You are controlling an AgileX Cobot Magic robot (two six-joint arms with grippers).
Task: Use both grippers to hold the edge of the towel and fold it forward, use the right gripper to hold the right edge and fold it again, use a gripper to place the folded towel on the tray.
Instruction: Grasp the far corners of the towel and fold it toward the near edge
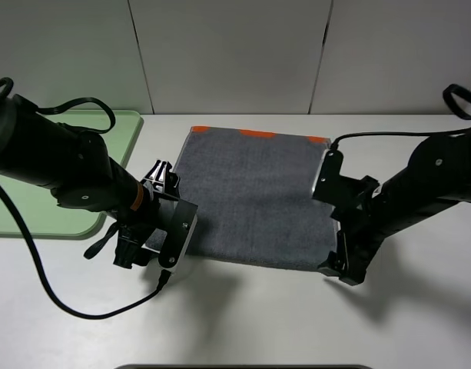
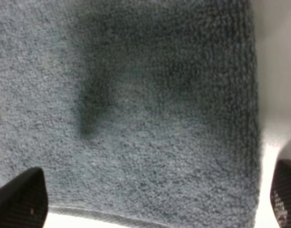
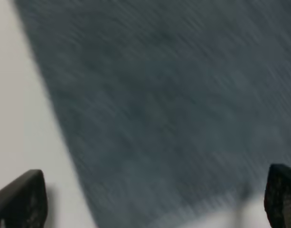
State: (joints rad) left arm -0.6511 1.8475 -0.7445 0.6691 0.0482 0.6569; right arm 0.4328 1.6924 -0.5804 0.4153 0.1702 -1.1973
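White wall panels are backing a white surface (image 1: 243,323) on which the towel (image 1: 254,196) is lying spread flat at the middle, between the two arms and not yet folded. It is showing as a dark grey, roughly square terry cloth with a thin paler hem (image 2: 112,216) and separate orange patches spaced along its far edge. The left tool (image 1: 152,244) is hovering at the near left corner with its jaws standing wide apart, one over the pile just inside the hem and the other over bare surface beyond the side edge. The right tool (image 1: 339,267) is hanging at the near right corner, likewise spread wide and gripping nothing; its wrist view is blurring too much to be showing the hem. The tray (image 1: 35,219), light green with a low rim, is sitting at the far left, partly hidden behind the left arm. Judged from its look, the cloth is likely handling as light, soft and limp, sagging between two holds, with its looped pile resisting slip. The two near corners on the hem are probably offering the best holds, since pinching further in is risking bunching.
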